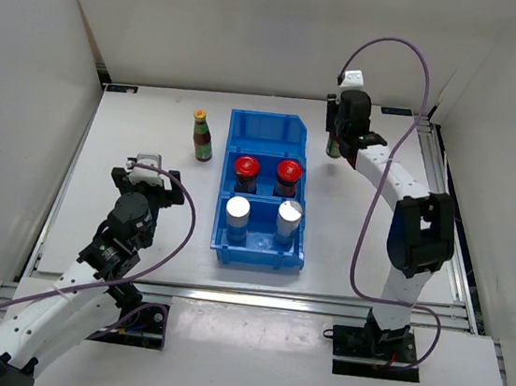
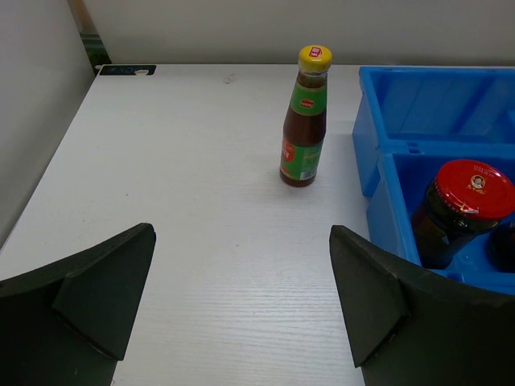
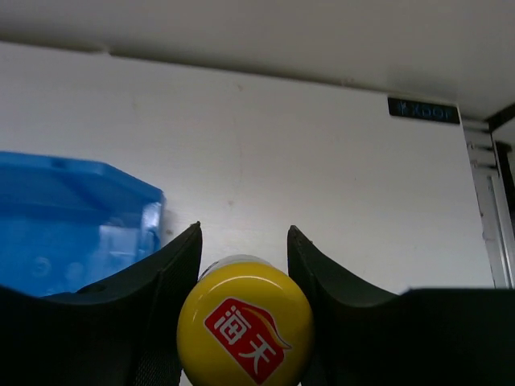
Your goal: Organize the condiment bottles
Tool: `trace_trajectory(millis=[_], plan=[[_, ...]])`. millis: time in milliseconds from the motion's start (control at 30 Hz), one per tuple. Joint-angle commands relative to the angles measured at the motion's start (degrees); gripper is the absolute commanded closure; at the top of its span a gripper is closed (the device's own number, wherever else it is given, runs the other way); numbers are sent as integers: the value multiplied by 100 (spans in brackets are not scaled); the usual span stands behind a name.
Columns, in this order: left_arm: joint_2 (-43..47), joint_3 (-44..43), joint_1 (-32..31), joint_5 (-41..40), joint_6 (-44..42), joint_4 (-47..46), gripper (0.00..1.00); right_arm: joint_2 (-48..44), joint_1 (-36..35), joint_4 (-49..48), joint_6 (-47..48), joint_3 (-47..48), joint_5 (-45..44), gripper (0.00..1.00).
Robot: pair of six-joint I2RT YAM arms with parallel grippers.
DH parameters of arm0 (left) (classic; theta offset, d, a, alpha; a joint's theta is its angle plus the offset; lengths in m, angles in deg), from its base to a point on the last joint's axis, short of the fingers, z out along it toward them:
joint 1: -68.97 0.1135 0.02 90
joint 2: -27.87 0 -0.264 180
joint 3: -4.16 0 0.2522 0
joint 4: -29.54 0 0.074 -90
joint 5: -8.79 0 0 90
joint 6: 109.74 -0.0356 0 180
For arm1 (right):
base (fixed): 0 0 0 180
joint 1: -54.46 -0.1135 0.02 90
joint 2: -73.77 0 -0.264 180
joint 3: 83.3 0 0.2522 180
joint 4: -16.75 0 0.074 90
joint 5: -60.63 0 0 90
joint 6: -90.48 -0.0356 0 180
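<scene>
Right wrist: R gripper [image 3: 244,235] flanks yellow-capped bottle [image 3: 245,326], blue bin [image 3: 72,217] beside

a blue bin [image 1: 266,139] with three compartments sits mid-desk on the white desk [image 1: 144,123], its long axis running 12 to 6 o'clock. white walls [image 1: 260,24] close in the desk at 9, 12 and 3 o'clock. a small dark label [image 1: 120,89] lies at the 11 o'clock corner.

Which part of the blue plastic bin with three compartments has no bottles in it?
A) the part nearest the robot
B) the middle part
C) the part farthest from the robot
C: the far compartment of the blue plastic bin shows only bare floor, while two squat red-lidded bottles fill the middle and two white silver-topped bottles the near one.
</scene>
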Motion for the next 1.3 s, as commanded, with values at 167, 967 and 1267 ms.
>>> trace_trajectory(millis=[167,967,1267], plan=[[66,61,-29,133,-5,-187,0,-463,-648,-587,96,1075,104,100],[172,113,-196,239,-5,-293,0,1498,-1176,-482,-265,1997,298,100],[172,166,-196,239,-5,-293,0,1375,-1176,-552,-441,1595,359,49]])
